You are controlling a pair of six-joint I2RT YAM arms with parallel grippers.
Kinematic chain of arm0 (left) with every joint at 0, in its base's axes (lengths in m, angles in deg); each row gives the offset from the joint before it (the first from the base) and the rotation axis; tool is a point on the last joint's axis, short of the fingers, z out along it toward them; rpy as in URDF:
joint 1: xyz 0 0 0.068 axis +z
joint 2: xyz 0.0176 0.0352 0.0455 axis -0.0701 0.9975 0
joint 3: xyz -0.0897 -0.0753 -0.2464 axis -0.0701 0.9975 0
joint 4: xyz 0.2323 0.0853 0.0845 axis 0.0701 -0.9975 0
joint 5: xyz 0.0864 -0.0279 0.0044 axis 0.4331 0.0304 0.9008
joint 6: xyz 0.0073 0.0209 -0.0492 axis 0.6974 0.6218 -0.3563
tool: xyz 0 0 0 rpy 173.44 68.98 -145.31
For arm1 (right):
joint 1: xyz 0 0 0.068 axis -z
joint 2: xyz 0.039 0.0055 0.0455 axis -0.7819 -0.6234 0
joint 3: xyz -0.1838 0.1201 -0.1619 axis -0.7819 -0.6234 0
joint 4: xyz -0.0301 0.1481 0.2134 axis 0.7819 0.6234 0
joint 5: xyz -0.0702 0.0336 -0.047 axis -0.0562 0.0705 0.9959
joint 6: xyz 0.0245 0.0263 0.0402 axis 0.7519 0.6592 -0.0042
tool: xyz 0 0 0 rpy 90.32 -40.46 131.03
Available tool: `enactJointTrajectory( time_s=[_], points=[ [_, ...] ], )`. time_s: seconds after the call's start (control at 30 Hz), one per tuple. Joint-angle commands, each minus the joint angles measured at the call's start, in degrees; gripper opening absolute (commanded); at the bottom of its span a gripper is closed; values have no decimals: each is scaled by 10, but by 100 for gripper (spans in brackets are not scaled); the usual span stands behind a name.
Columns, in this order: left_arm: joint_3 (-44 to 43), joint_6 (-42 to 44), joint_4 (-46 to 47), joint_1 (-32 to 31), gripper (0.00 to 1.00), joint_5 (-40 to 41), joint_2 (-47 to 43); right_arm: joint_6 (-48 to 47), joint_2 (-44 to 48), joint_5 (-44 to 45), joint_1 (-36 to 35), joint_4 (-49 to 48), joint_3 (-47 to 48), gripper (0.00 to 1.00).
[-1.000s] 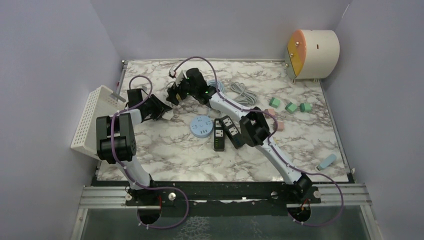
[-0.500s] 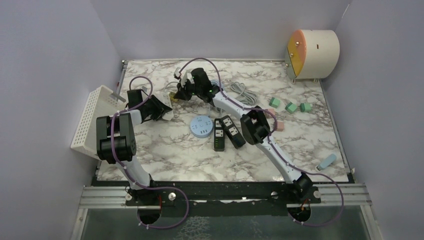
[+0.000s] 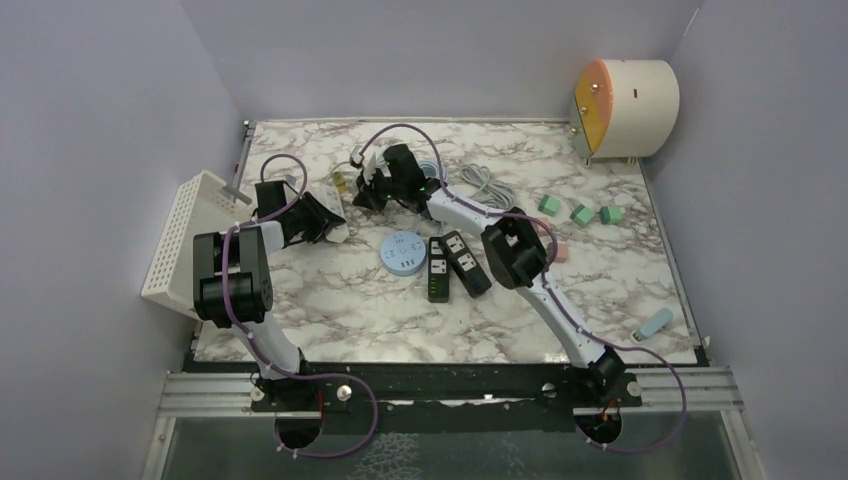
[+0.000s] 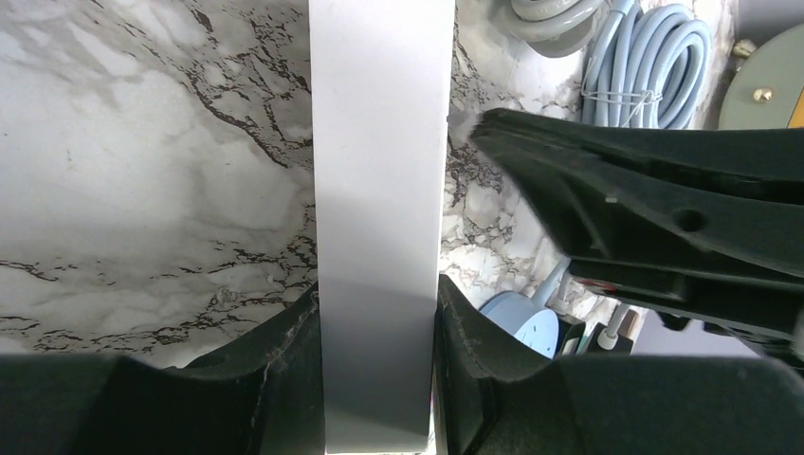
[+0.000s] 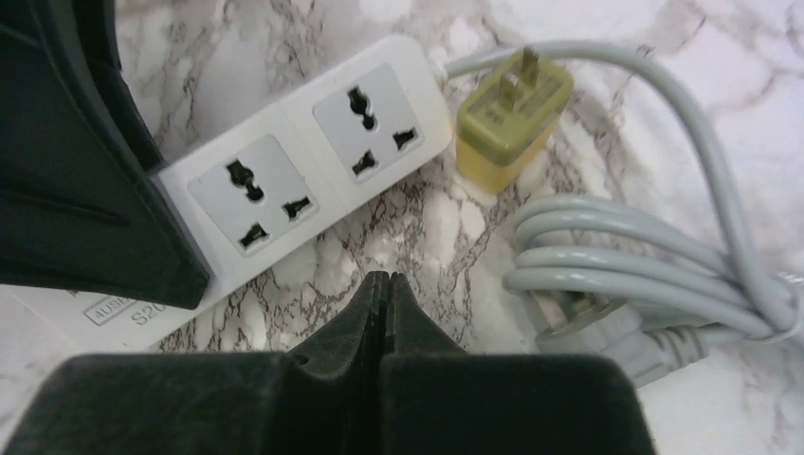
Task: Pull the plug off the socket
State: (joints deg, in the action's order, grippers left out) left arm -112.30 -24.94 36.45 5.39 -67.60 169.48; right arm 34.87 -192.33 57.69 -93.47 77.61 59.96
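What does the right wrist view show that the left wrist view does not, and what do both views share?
Only the right wrist view shows the socket face of the white power strip, its two visible sockets empty. It also shows the yellow-green plug lying free on the marble table beside the strip's end, and the right gripper shut on nothing.

Only the left wrist view shows a light blue coiled cable and a round blue disc.

Both show the left gripper clamped on the strip, the table and a grey coiled cord.
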Motion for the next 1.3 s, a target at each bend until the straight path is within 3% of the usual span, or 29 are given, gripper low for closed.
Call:
enactJointTrajectory(
  time_s=[0.0, 0.13, 0.27, 0.4, 0.57, 0.77, 0.93, 1.1, 1.23, 1.27],
  points=[
    [17, 0, -31, 3, 0, 0, -7, 7, 71, 11, 2, -47, 21, 1],
    [13, 2, -25, 6, 0, 1, -1, 24, 91, 33, 3, -41, 7, 1],
    [-9, 28, -40, 4, 0, -8, 9, 41, 140, 59, 3, -65, -69, 22],
    [-8, 56, -63, -14, 0, -64, 9, 45, 182, 74, 3, -76, -128, 26],
    [74, 20, -57, -92, 0, -57, -85, 49, 219, 82, 3, -64, -177, 26],
    [212, -110, -14, -200, 0, -45, -238, 54, 253, 89, 3, -75, -245, 27],
    [206, -86, -107, -186, 0, 24, -323, 23, 235, 107, 3, -35, -233, 28],
    [157, -48, -121, -128, 0, 32, -259, 17, 249, 143, 12, 6, -241, 29],
    [114, -19, -102, -94, 0, 29, -187, 43, 309, 169, 21, 0, -304, 43],
    [103, -14, -99, -89, 0, 28, -170, 56, 316, 199, 22, 23, -298, 56]
  ],
)
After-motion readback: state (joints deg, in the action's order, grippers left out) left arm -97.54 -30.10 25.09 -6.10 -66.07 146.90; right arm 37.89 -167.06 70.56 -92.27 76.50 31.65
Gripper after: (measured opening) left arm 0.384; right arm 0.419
